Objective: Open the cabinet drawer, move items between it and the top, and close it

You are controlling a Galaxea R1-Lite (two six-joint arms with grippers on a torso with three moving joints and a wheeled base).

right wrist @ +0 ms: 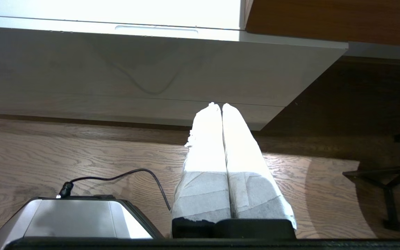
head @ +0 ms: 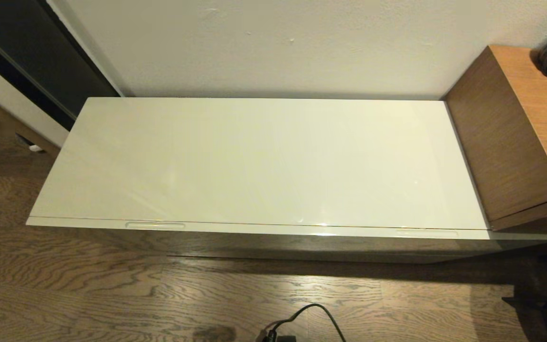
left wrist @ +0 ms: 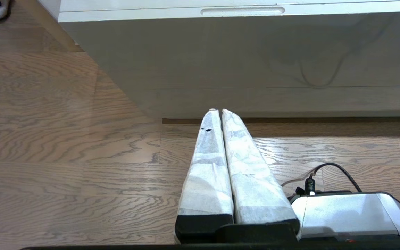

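Cabinet drawer [head: 273, 230] shut; left tool [left wrist: 218, 111], right tool [right wrist: 218, 104] closed, empty, low before it.

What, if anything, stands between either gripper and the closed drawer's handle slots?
Nothing visible. The left gripper and right gripper, both shut, hang low before the cabinet front, with only bare wood floor beneath. The drawer is closed; its left handle slot and right handle slot are unobstructed.
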